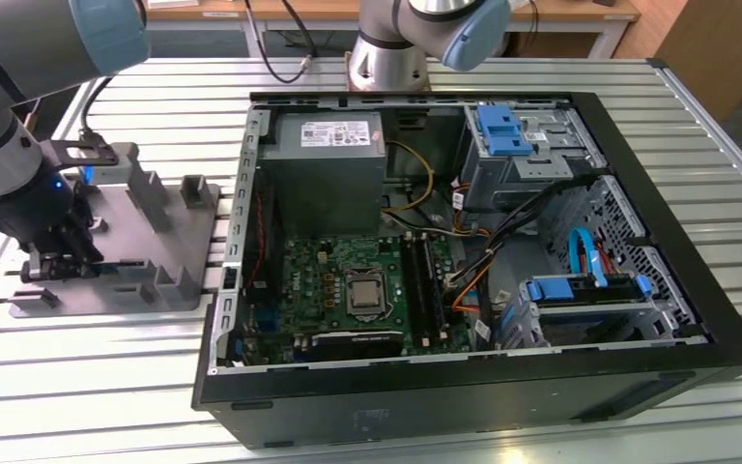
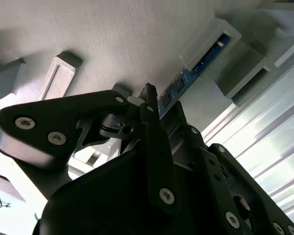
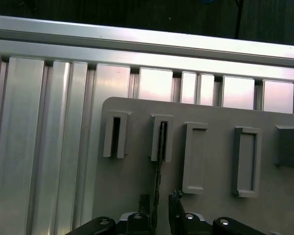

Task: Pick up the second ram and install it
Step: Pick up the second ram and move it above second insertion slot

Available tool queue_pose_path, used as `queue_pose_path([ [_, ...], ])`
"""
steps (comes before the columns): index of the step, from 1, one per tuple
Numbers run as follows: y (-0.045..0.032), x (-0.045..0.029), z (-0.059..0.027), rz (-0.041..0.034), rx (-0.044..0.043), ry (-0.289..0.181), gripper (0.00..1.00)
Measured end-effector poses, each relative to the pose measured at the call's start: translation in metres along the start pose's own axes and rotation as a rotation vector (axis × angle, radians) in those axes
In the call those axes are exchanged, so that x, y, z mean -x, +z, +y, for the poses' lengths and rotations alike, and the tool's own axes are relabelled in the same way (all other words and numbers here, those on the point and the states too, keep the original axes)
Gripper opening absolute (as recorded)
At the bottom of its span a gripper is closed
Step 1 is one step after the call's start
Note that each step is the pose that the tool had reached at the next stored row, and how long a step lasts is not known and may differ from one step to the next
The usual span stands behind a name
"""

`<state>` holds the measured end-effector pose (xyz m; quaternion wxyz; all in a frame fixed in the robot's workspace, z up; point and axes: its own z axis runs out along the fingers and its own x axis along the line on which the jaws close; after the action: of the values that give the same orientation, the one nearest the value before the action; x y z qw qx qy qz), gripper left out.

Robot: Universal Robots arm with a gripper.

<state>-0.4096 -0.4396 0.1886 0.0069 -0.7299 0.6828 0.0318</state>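
At the bench's (image 1: 100, 338) edge on the exterior view's left, beside the open computer case (image 1: 474, 387), the gripper (image 1: 51, 263) is down on a grey slotted holder plate (image 1: 152, 237). In the first wrist view its parted fingers (image 3: 175, 198) straddle the second ram (image 3: 158, 169), which stands on edge in a slot, unclamped.

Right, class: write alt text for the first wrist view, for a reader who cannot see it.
The gripper is at the near end of the second ram, a thin stick seen edge-on, whose far end rests in a slotted block on a grey holder tray. The tray lies on a ribbed aluminium table.
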Motion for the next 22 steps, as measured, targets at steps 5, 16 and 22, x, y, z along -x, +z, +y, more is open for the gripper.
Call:
queue_pose_path([
  [5,0.0001,-0.0001,0.0000,-0.0001,0.0000,0.000,0.29],
  [16,0.0001,-0.0001,0.0000,0.0000,0.0000,0.000,0.14],
  [22,0.0002,-0.0001,0.0000,0.0000,0.0000,0.000,0.14],
])
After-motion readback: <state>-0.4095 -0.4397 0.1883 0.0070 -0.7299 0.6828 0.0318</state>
